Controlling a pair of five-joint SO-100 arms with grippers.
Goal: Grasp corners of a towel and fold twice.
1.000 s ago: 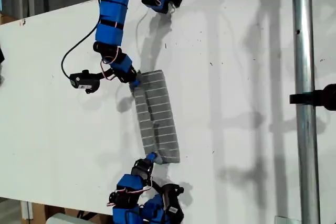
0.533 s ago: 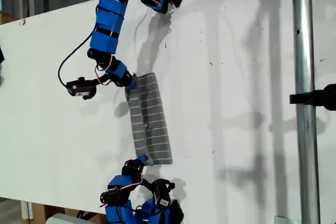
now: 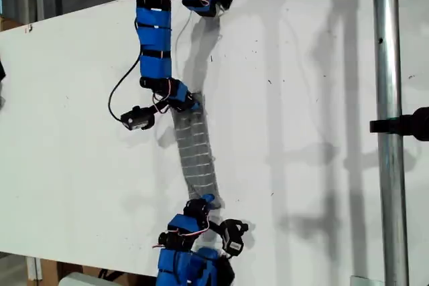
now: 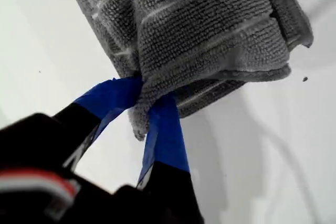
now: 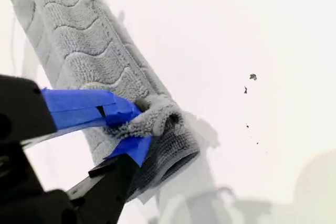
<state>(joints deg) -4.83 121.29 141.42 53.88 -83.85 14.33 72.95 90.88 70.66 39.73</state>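
The grey striped towel (image 3: 194,149) hangs as a narrow, rippled strip between two blue arms in the exterior view. One arm's gripper (image 3: 191,105) pinches its upper end and another arm's gripper (image 3: 208,200) pinches its lower end. The wrist views do not show which arm is which. My first gripper (image 4: 142,90) is shut on a corner of the folded towel (image 4: 210,30), whose layered end spreads beyond the blue fingers. My second gripper (image 5: 140,127) is shut on a bunched corner of the towel (image 5: 79,40), which stretches away from it.
The white table (image 3: 301,132) carries both arms. A metal pole (image 3: 385,65) with a black clamp (image 3: 409,124) runs down the exterior view's right. A black cable (image 3: 117,95) loops beside the upper arm. The table's edge lies at the exterior view's left.
Both grippers have moved toward the exterior view's right with the towel ends. The towel has gone from a flat wide strip to a narrower, rippled one.
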